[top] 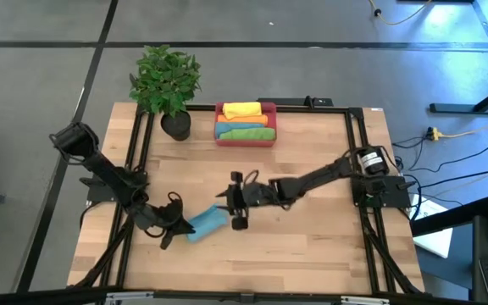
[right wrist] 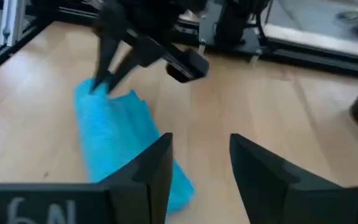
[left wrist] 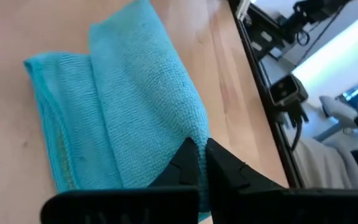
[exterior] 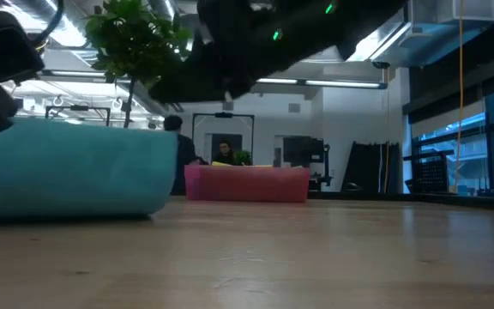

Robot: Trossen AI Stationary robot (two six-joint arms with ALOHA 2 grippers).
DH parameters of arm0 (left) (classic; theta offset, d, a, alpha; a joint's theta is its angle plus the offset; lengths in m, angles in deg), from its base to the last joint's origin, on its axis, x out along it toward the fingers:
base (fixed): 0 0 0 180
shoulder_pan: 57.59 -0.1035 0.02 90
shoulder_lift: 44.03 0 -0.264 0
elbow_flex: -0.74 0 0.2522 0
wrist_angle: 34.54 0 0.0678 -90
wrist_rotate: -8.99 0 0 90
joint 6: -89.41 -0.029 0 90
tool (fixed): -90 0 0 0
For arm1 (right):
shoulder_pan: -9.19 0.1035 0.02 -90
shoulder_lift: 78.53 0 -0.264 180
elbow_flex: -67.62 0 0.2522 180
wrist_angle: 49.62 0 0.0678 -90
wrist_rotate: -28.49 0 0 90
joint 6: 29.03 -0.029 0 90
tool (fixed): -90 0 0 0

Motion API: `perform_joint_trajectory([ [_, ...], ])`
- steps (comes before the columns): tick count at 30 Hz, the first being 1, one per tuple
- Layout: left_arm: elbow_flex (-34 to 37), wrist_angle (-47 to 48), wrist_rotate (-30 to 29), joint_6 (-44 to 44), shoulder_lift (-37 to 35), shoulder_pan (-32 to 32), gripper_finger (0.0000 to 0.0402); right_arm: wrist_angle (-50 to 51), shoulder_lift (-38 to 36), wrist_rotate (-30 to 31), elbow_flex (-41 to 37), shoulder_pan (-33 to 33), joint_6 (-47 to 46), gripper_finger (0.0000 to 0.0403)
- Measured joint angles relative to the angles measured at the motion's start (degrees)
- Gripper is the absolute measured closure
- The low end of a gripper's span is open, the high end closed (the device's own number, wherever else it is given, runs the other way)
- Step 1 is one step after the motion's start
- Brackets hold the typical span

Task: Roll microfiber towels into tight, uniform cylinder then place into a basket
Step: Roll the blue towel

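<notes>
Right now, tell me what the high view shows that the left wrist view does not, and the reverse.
Only the high view shows the red-pink basket already holding rolled towels, the potted plant, and the right tool open beside the teal towel. Only the left wrist view shows the towel's folded layers and loose edge, with the left tool shut on that teal towel's end. Both share the teal towel, the left tool and the wooden table.

You have a leafy green plant [top: 166, 78] in a black pot [top: 176, 126] at the far left corner of the wooden desk [top: 312, 246] (black rails frame it), and cables [top: 435, 135] trail across the grey floor.
</notes>
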Motion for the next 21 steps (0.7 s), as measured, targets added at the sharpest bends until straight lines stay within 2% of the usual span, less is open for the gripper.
perform_joint_trajectory([
  [4,0.0,1.61,-0.53,0.05,0.0,1.85,0.0401,-0.03,1.29,-10.09,0.0,-3.88,-0.23,0.0276],
  [9,0.0,5.2,-0.5,1.22,0.0,2.6,0.0401,-0.44,3.42,-17.39,0.39,-5.99,1.76,0.0353],
  [12,0.0,6.25,-0.03,1.58,0.02,2.61,0.0401,1.14,6.68,-21.59,3.83,-6.37,4.24,0.0394],
  [21,0.0,6.0,1.16,1.66,0.02,2.78,0.0401,22.87,19.59,-22.6,24.95,-6.69,7.38,0.0398],
])
